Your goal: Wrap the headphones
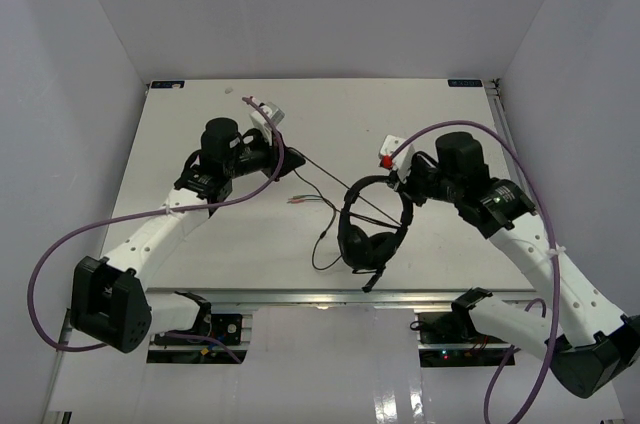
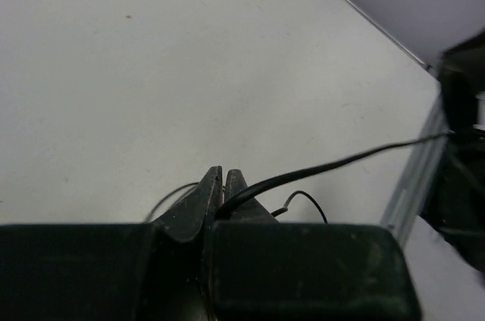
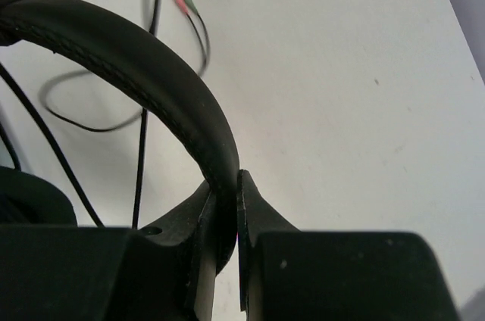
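I am clamping the left gripper (image 2: pixel 222 177) on the cable (image 2: pixel 333 163) (it is running taut toward the headphones (image 1: pixel 372 234)). The right gripper (image 3: pixel 226 181) is pinching their headband (image 3: pixel 136 63), holding them over the table (image 1: pixel 230 244).

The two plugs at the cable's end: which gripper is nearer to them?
Left. The left gripper, shut on the cable, sits just beyond the plugs toward the far edge; the right gripper is farther off to their right, clamped on the headband.

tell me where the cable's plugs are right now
In the top view the plugs lie loose on the table, left of the headphones and just nearer the bases than the left arm's fingers, which pinch the cable.
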